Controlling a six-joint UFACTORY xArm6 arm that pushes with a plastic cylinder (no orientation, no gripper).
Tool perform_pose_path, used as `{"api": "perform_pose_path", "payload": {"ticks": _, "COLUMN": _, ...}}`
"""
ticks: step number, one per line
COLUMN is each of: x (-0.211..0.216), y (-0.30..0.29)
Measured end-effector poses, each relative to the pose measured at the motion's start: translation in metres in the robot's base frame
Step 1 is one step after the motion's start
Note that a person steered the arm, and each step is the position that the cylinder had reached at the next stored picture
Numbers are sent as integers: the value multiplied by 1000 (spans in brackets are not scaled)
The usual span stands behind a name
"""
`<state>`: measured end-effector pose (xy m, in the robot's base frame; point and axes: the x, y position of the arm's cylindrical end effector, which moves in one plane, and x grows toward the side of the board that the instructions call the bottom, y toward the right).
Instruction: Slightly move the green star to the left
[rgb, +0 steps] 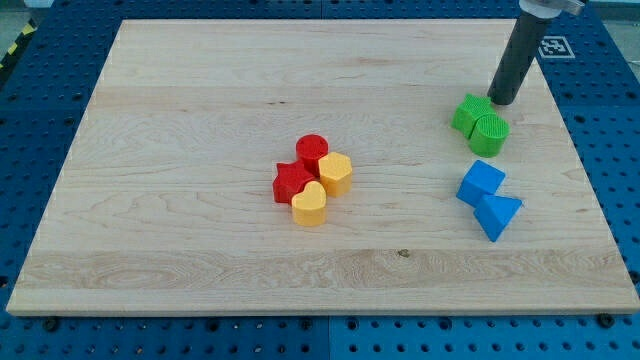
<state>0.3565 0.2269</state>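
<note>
Wooden worktop (180, 120) sits on a blue perforated base (40, 90), seen from one side.

Centre cluster, view's left to right: red star (291, 182) at the cluster's left edge, yellow heart (309, 205) just below-right of it and touching, red cylinder (312, 151) at the top, yellow hexagon-ish block (336, 173) on the right (exact shape hard to call). All four are packed together, touching.

Well apart, toward the view's right: green star (468, 113) in the upper right area of the worktop, with a green rounded block (490, 134) pressed against its lower-right side (looks like a half-cylinder or cylinder, can't tell which).

Below the greens, near but not touching them: blue cube (481, 183) and a blue triangle-like block (497, 215) touching it at lower right.

My tip (501, 102) is on the worktop just right of the green star's upper edge, touching or nearly touching; can't tell which. Rod (517, 60) rises up and to the view's right and leaves the frame at the top.

No gripper on this rig, so no open/closed state to give (rod only).

White fiducial tag (553, 45) partly visible on the base behind the rod.
</note>
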Motion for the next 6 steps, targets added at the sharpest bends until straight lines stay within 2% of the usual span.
{"api": "perform_pose_path", "payload": {"ticks": 2, "x": 39, "y": -14}}
{"api": "perform_pose_path", "payload": {"ticks": 4, "x": 41, "y": -80}}
{"api": "perform_pose_path", "payload": {"ticks": 6, "x": 41, "y": -81}}
